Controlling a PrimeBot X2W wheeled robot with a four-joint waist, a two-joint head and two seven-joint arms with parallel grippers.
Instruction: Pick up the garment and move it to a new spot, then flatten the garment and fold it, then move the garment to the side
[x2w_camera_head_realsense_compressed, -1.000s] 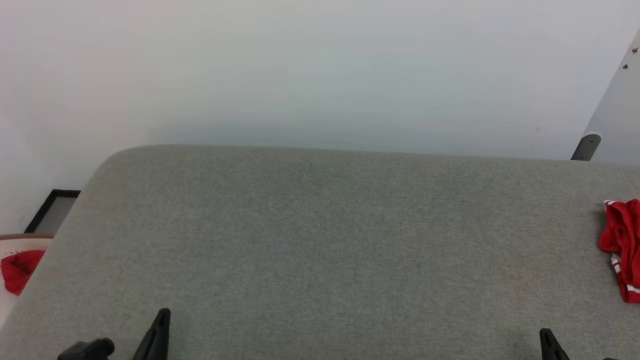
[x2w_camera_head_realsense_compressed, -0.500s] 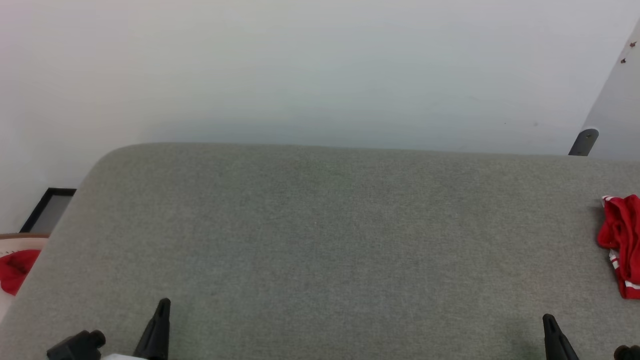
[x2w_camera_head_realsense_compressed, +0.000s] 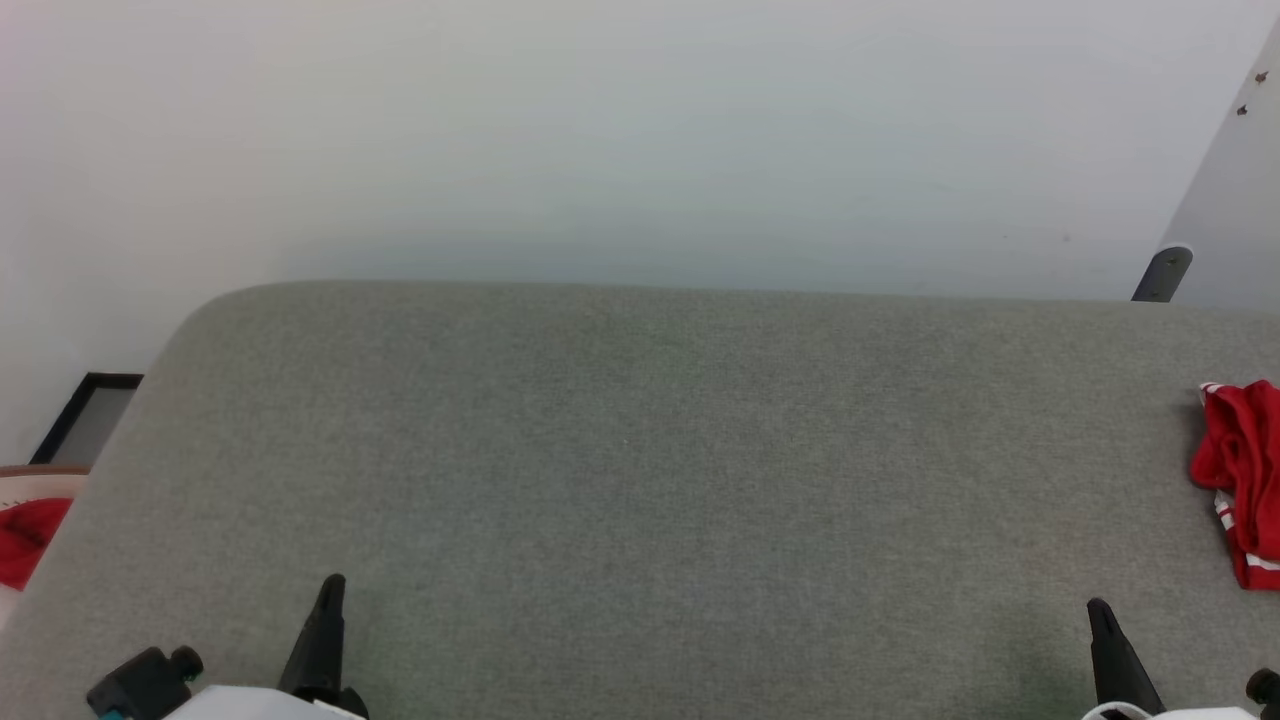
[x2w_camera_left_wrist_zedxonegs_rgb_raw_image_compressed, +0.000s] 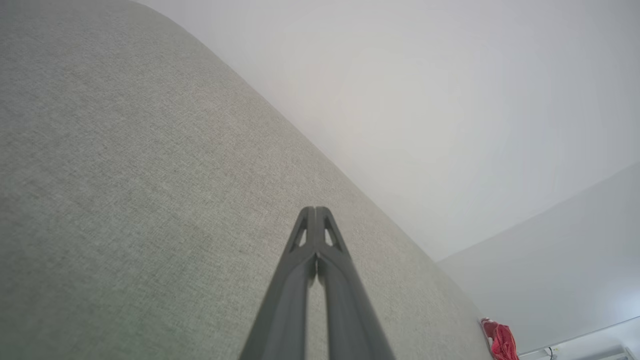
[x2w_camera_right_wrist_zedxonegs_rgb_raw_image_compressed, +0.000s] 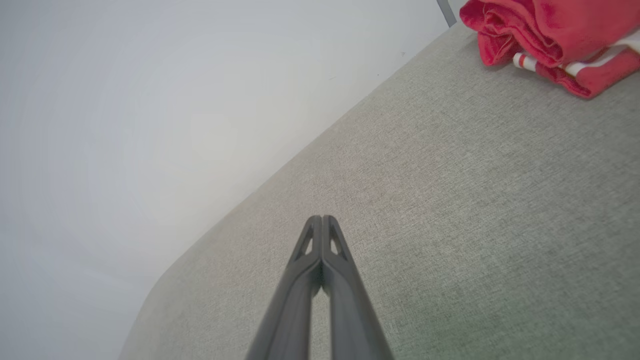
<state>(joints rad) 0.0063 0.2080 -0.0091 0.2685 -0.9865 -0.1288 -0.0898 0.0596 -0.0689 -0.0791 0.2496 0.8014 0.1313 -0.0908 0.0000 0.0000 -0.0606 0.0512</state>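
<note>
The garment (x2w_camera_head_realsense_compressed: 1243, 480) lies folded at the right edge of the grey fabric-covered table (x2w_camera_head_realsense_compressed: 640, 470), red with red-striped white trim; it also appears as the garment (x2w_camera_right_wrist_zedxonegs_rgb_raw_image_compressed: 555, 40) at the upper right of the right wrist view and tiny as the garment (x2w_camera_left_wrist_zedxonegs_rgb_raw_image_compressed: 501, 342) in the left wrist view. My left gripper (x2w_camera_head_realsense_compressed: 331, 583) stands near the table's front left, shut and empty, fingertips together as the left gripper (x2w_camera_left_wrist_zedxonegs_rgb_raw_image_compressed: 316, 210). My right gripper (x2w_camera_head_realsense_compressed: 1098, 606) is at the front right, shut and empty, seen as the right gripper (x2w_camera_right_wrist_zedxonegs_rgb_raw_image_compressed: 321, 218), well short of the garment.
A small plain red cloth (x2w_camera_head_realsense_compressed: 25, 535) lies on a pale surface off the table's left edge. A dark-framed panel (x2w_camera_head_realsense_compressed: 85, 420) rests on the floor by the white wall. A grey post (x2w_camera_head_realsense_compressed: 1160, 272) rises behind the table's far right corner.
The head view has shifted, so the table and garment sit slightly higher. Both grippers show a little higher in the picture, with more of the wrists visible. Both stay shut.
</note>
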